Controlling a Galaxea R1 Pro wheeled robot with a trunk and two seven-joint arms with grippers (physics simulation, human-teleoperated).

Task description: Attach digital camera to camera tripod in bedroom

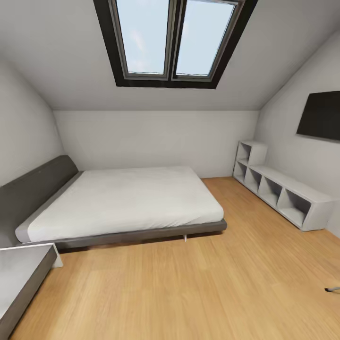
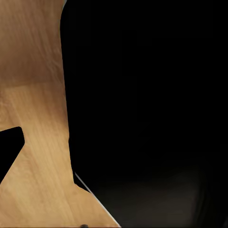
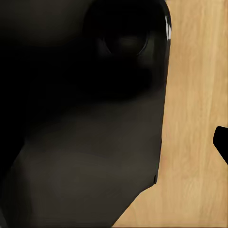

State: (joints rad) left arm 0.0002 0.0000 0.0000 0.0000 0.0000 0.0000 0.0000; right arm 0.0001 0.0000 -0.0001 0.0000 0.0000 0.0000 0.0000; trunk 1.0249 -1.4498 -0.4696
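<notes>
Two wrist views give little beyond a dark body close to the lens and wood floor point(image 2: 33, 142) past it; in neither can I tell whether the fingers are open, closed or holding anything, since no fingertip is clear (a black wedge at the edge of each may be part of the robot, but I would not swear to it).

The head view looks across the bedroom; a grey bed point(image 1: 127, 203) with a pale mattress stands against the far wall under a skylight point(image 1: 174, 40), its dark headboard along the left wall; white cube shelves point(image 1: 278, 189) run along the right wall below a dark wall panel point(image 1: 321, 115); a grey surface point(image 1: 21, 278) cuts in at the lower left, too cropped to name.

At the right edge, low on the floor, a small grey and black tip point(image 1: 333, 288) pokes in; it could be a tripod foot, though too little shows to be sure. The camera I cannot place in these views. My guess is the robot is scanning the room, arms tucked low, and should turn right to bring that tip into view.
</notes>
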